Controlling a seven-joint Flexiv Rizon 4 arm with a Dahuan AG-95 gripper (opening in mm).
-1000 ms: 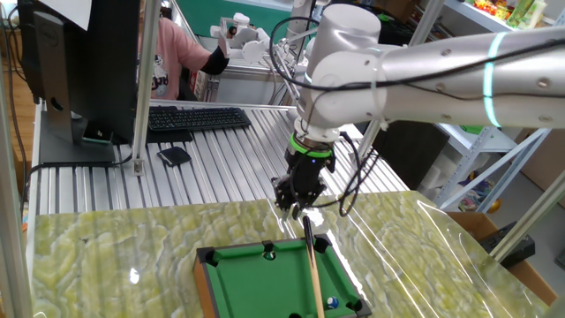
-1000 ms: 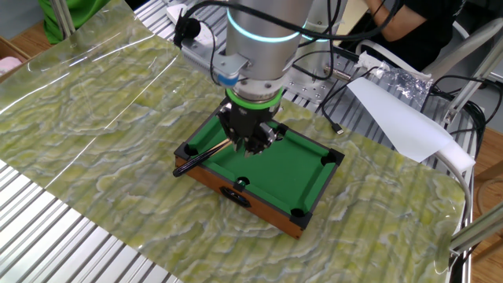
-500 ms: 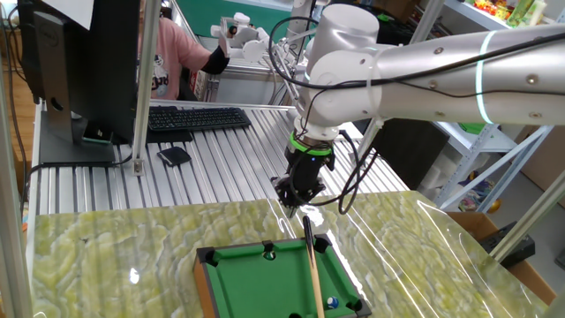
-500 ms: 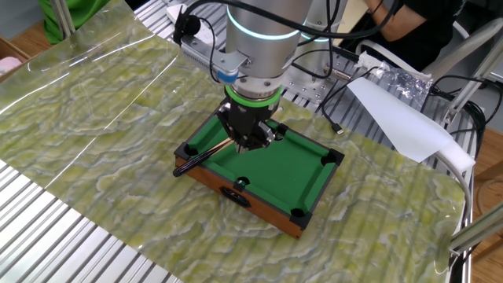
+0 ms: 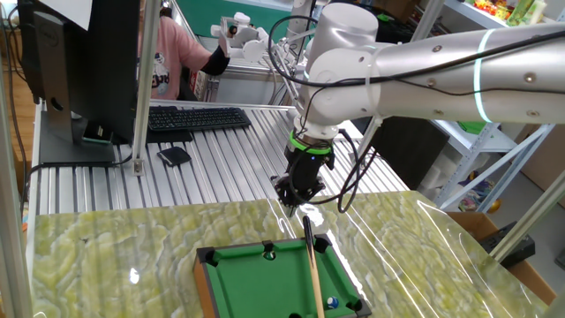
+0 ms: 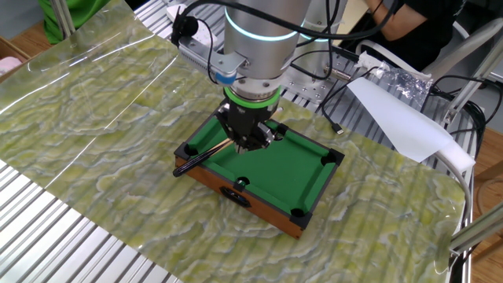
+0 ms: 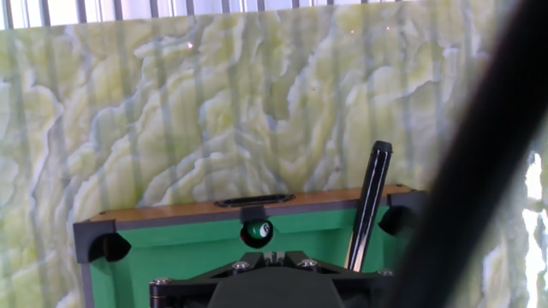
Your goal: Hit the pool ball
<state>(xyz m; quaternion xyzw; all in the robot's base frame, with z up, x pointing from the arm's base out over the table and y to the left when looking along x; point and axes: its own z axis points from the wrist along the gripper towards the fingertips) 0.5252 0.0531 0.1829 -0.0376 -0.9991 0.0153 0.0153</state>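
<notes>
One fixed view shows the gripper (image 5: 297,200), pointing straight down over the far end of the mini pool table (image 5: 231,261), its jaws closed as tight as they go, not holding the cue (image 5: 312,269), which runs across the width of the green felt. The pool ball (image 5: 332,302), blue with a white patch, sits near the corner pocket nearest this camera, close beside the cue's light wooden end. To strike cleanly, the arm likely needs to keep the cue low and level, line its wooden end up behind the ball, then push along the shaft in one short stroke rather than sweep sideways; a loose pinch could let the cue pivot. The dark ball (image 7: 257,231), with its pale spot, rests by a side pocket and is not the target. The hand view never shows the blue ball, and in the other fixed view the arm hides it; no contact between the fingertips and the cue is visible anywhere
</notes>
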